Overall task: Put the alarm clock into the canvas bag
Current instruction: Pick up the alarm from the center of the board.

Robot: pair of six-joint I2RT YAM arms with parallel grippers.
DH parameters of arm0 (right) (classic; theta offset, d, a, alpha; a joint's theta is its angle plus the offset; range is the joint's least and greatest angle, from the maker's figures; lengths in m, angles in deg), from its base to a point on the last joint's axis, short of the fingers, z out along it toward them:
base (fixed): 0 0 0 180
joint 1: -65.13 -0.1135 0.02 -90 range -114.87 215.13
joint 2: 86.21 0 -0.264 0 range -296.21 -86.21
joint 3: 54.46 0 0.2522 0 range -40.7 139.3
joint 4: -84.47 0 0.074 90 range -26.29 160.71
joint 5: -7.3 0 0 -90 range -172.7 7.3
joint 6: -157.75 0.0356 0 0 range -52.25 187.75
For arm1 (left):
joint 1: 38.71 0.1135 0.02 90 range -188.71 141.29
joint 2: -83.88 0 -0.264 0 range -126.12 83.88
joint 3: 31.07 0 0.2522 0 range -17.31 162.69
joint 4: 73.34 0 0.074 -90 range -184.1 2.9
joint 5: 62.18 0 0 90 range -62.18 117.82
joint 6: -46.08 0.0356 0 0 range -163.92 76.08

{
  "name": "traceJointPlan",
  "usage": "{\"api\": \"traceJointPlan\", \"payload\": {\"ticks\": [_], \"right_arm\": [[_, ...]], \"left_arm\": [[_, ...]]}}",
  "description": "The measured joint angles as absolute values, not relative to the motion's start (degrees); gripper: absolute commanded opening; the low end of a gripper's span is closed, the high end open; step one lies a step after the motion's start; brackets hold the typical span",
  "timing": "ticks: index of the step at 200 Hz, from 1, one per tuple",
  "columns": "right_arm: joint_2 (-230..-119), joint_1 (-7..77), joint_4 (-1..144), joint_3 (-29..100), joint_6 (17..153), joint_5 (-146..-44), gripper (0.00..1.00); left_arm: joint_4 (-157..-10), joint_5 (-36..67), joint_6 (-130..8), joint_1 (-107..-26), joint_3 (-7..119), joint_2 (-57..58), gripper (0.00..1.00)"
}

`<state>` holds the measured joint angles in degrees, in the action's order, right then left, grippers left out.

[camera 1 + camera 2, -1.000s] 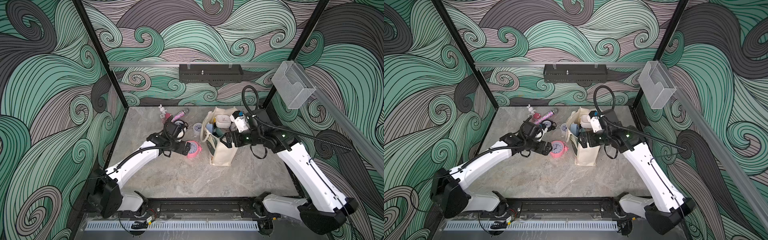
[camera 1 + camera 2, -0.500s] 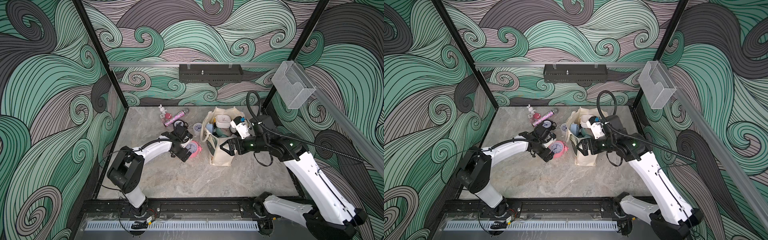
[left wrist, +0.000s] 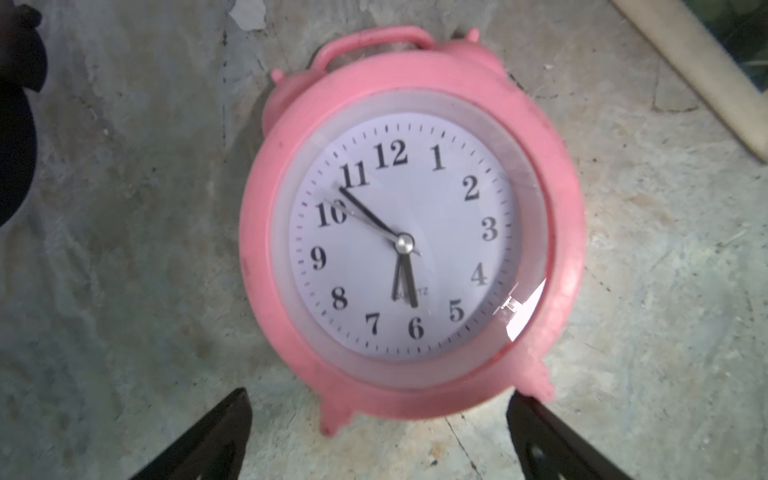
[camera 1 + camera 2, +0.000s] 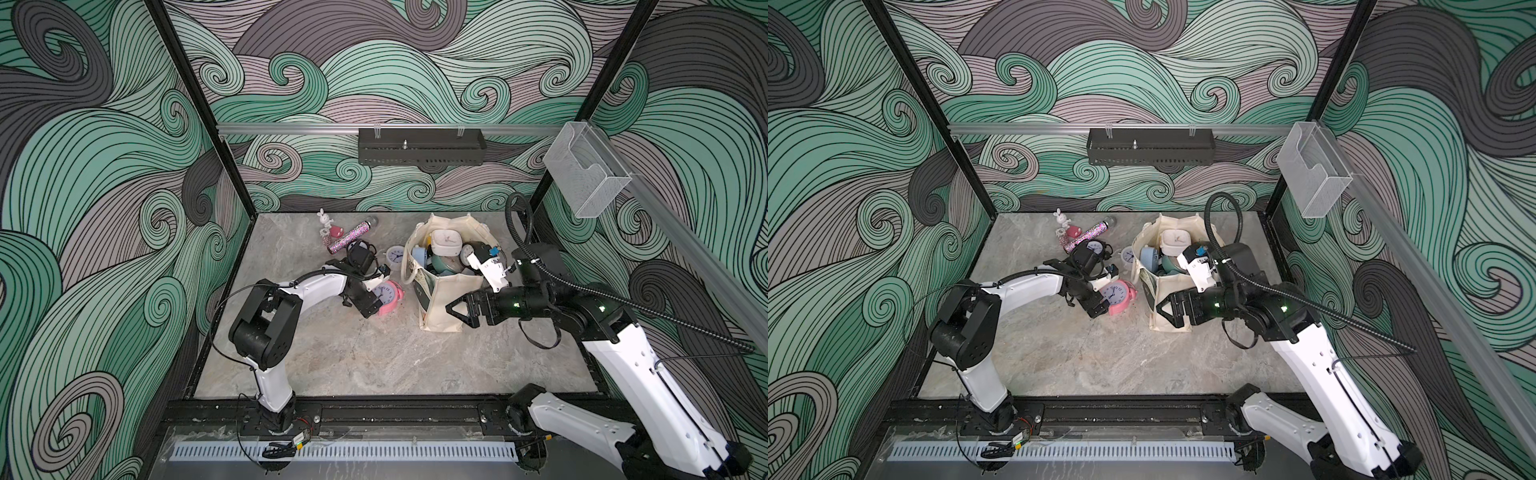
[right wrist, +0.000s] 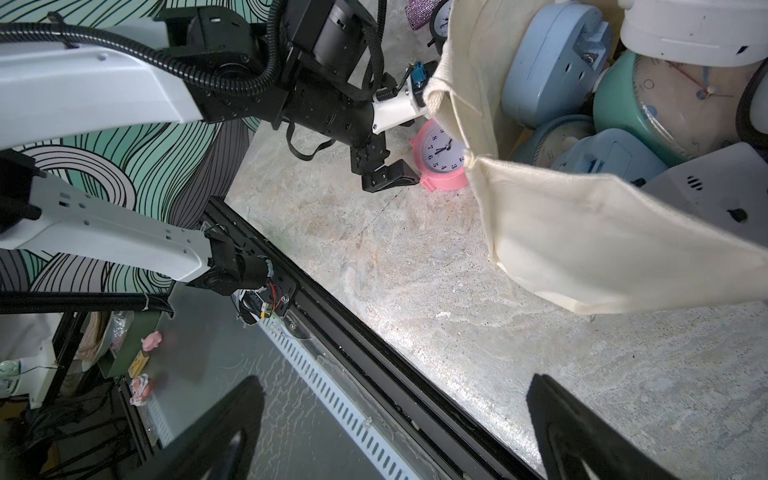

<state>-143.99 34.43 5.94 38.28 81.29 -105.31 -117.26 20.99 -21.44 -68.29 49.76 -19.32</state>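
The pink alarm clock [image 4: 391, 296] [image 4: 1122, 296] lies face up on the stone table, just left of the canvas bag [image 4: 441, 291] [image 4: 1173, 282]. My left gripper [image 4: 376, 293] [image 4: 1102, 296] is open over the clock's foot end; in the left wrist view the alarm clock [image 3: 411, 232] fills the frame and the left gripper [image 3: 378, 415] has one dark fingertip [image 3: 232, 419] on each side of its feet, not closed on it. My right gripper [image 4: 455, 311] [image 4: 1163, 309] hangs open and empty at the bag's near face. The right wrist view shows the right gripper [image 5: 395, 386], bag [image 5: 582, 232] and clock [image 5: 442, 160].
The bag stands open and holds several clocks, among them a white square one [image 4: 446, 242] and blue ones [image 5: 552, 62]. A small white clock [image 4: 395, 255], a glitter tube [image 4: 349, 237] and a bunny figure [image 4: 323, 218] lie behind the left wrist. A black frame rail [image 4: 374, 409] borders the front.
The left arm has swung its elbow in over the table while its gripper came down to the pink clock. The right gripper has drawn toward the front along the bag's near side.
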Motion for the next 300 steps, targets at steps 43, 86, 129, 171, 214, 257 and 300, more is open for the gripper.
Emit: {"api": "traceJointPlan", "payload": {"ticks": [43, 86, 129, 171, 214, 257, 300], "right_arm": [[-144.14, 34.43, 5.96, 37.62, 81.27, -105.31, 1.0], [-144.89, 34.43, 6.16, 37.21, 81.27, -105.31, 1.0], [-145.06, 34.43, 6.22, 36.46, 81.27, -105.26, 1.0], [-145.06, 34.43, 6.38, 36.05, 81.27, -105.26, 1.0], [-145.06, 34.43, 6.62, 35.7, 81.27, -105.28, 1.0], [-144.58, 34.43, 6.57, 35.7, 81.32, -105.26, 1.0], [-144.08, 34.43, 6.57, 35.68, 81.51, -105.28, 1.0]], "left_arm": [[-118.09, 16.82, -22.08, -68.03, 50.59, -20.0, 0.99], [-119.53, 12.84, -25.92, -68.01, 51.48, -19.97, 0.99], [-119.73, 11.64, -33.25, -68.01, 51.83, -19.78, 0.99], [-120.05, 13.23, -41.07, -69.37, 51.66, -18.92, 0.99], [-120.05, 18.17, -46.97, -73.54, 51.44, -17.07, 0.99], [-120.4, 22.7, -49.4, -74.52, 51.48, -17.26, 0.99], [-120.77, 25.36, -51.54, -74.68, 52.79, -19.01, 0.99]]}}
